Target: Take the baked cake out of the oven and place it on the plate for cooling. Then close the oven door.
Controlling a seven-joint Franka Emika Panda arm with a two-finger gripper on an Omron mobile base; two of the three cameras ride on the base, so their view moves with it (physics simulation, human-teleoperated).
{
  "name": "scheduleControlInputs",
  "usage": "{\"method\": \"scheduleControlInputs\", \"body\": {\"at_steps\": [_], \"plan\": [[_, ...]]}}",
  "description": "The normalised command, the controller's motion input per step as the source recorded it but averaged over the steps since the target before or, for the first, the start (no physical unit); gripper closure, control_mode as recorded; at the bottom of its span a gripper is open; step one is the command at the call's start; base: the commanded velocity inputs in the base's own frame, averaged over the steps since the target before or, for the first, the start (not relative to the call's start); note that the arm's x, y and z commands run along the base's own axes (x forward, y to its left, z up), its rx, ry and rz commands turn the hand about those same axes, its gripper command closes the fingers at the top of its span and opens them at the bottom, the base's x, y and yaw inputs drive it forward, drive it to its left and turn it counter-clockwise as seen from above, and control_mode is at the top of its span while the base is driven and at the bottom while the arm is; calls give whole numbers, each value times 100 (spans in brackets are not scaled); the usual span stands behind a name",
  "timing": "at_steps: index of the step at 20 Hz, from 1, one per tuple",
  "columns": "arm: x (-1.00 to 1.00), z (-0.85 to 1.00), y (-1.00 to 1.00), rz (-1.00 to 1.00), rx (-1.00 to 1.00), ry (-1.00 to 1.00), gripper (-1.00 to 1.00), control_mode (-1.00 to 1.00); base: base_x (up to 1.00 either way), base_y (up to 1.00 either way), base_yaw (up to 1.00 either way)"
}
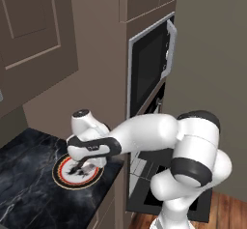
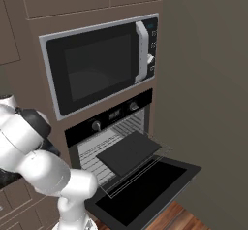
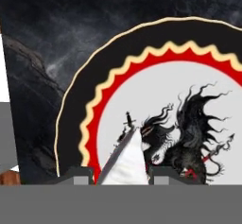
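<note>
gripping the baked cake [image 3: 126, 161], the tool [image 3: 120, 173] hangs over the plate [image 3: 108, 90]; oven door [image 2: 145, 188] open.

This is a home kitchen. A silver-framed microwave [image 2: 99, 69] sits built into a brown cabinet column above a black oven [image 2: 109, 127] with round knobs, wire racks and a lowered glass door [image 2: 145, 188]. Brown panelled wall cupboards [image 1: 34, 35], a dark marbled stone counter [image 1: 24, 175] and a wooden plank floor [image 2: 179, 219] complete it.
</note>
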Motion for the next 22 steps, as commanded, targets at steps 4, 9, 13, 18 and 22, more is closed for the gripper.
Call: {"method": "scheduleControlInputs", "body": {"at_steps": [4, 9, 13, 18, 22], "plan": [[11, -23, 17, 0, 0, 1, 100, -100, 0, 0, 0], [4, -15, 19, 0, 0, 0, -100, -100, 0, 0, 0], [-2, 0, 0, 0, 0, -1, -100, -100, 0, 0, 0], [-36, 18, -6, 0, 0, -8, -100, -100, 0, 0, 0], [-44, 58, -21, 0, 0, -12, -100, -100, 0, 0, 0]]}}
